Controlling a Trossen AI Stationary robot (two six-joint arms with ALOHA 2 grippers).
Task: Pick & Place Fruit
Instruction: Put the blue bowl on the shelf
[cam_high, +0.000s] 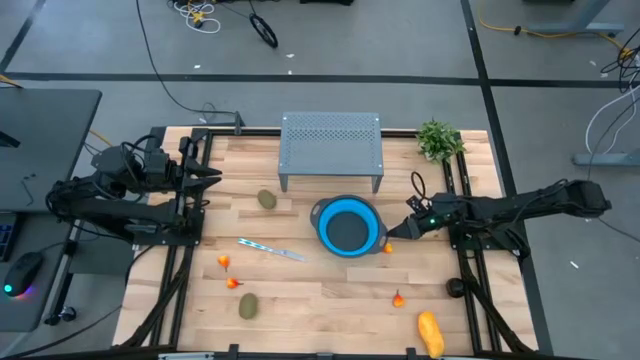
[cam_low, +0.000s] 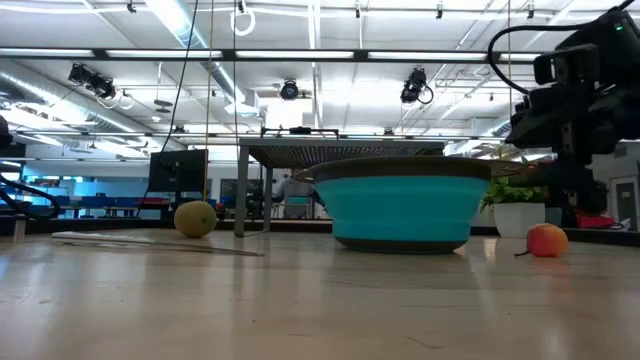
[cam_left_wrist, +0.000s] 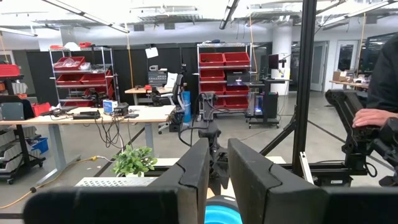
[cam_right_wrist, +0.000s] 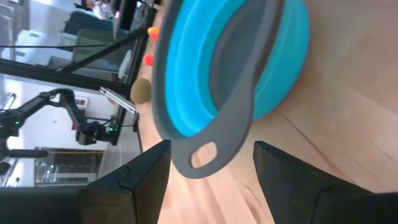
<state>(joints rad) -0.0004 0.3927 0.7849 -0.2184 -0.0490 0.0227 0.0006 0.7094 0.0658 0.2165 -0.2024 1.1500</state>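
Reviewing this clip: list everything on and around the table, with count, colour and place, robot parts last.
Bowl: one, blue with grey rim, table centre.
Kiwi-like fruit: two, brown-green, one left of the bowl near the rack, one near the front edge.
Long fruit: one, yellow-orange, front right corner.
Small fruits: four, red-orange; two front left, one front of the bowl, one by the bowl's right rim.
Stick: one, silvery-blue, left of the bowl.
Rack: one, grey perforated, back centre.
Plant: one, green, back right.
Left end effector: nearly closed, left edge, waiting.
Right end effector: open, beside the bowl's right rim.
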